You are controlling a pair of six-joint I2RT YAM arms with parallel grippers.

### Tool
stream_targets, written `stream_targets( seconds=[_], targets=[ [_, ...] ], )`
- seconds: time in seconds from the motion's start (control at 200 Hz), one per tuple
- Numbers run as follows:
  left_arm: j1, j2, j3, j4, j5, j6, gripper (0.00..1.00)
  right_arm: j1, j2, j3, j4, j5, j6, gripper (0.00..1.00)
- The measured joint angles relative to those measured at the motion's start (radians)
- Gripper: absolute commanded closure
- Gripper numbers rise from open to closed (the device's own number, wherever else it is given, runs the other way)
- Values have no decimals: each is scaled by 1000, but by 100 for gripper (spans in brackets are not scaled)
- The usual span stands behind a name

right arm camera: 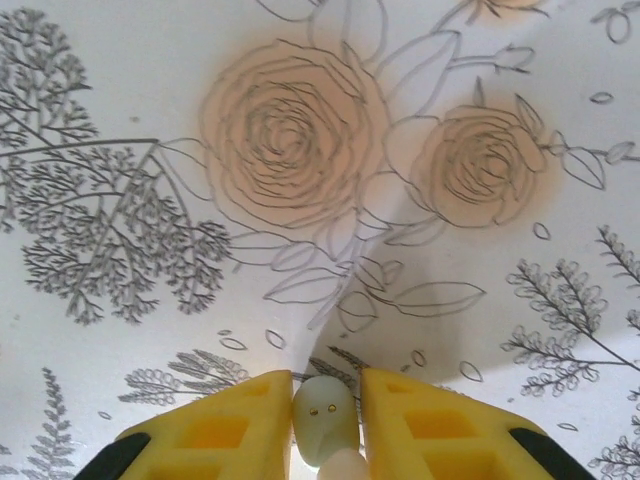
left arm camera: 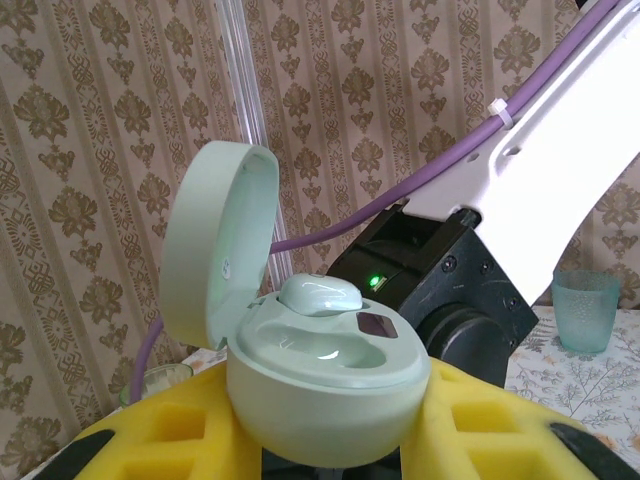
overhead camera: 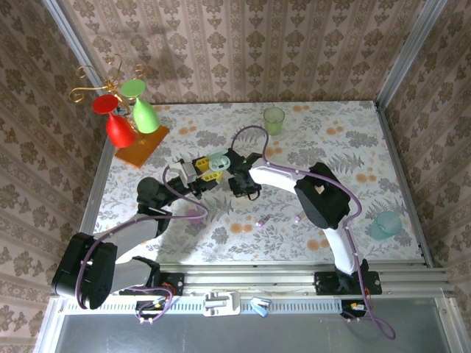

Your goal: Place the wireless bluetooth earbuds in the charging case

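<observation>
You have a little pale green earbud [right arm camera: 322, 425] pinched between the two yellow fingers of your right end effector [right arm camera: 325, 390]. It is clenched tight on the bud. The bud hangs just over the flowery bench [right arm camera: 150, 80], and you cannot tell if it touches.

The green charging case [left arm camera: 325, 385] is gripped in your left end effector [left arm camera: 335, 450], with a yellow finger on each side. Its round lid is up and tipped back to the left. A second green earbud [left arm camera: 320, 295] sits in the far hole of the case. The near hole is bare.

Your left arm comes from the near left corner and reaches in to the middle of the bench. Your right arm goes up, bends at the elbow and reaches left, so its end effector [overhead camera: 243, 184] sits just beside the case [overhead camera: 218, 162]. From the left wrist, the right arm's black wrist [left arm camera: 440, 290] with its small green light is right behind the case.

Nearer to you, two tiny purple buds [overhead camera: 259, 223] lie apart on the bench, the other purple bud [overhead camera: 297, 218] to the right. A purple oval case [overhead camera: 193, 215] lies to their left.

A green cup [overhead camera: 274, 119] stands at the back. A pale blue cup [overhead camera: 385, 224] stands on the right. A glass rack [overhead camera: 121, 110] with red and green glasses stands at the back left.
</observation>
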Motion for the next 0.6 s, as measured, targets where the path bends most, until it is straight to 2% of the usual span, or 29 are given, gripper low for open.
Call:
stream_targets(
  seconds=[0.18,0.41,0.6],
  targets=[
    [0,0,0,0,0,0,81,-49,-55,-91,71,-82,12,77],
    [0,0,0,0,0,0,81,-130,-185,-297,198,-239,60,77],
    [0,1,0,0,0,0,81,-174,-257,-404,231,-294,85,66]
  ],
)
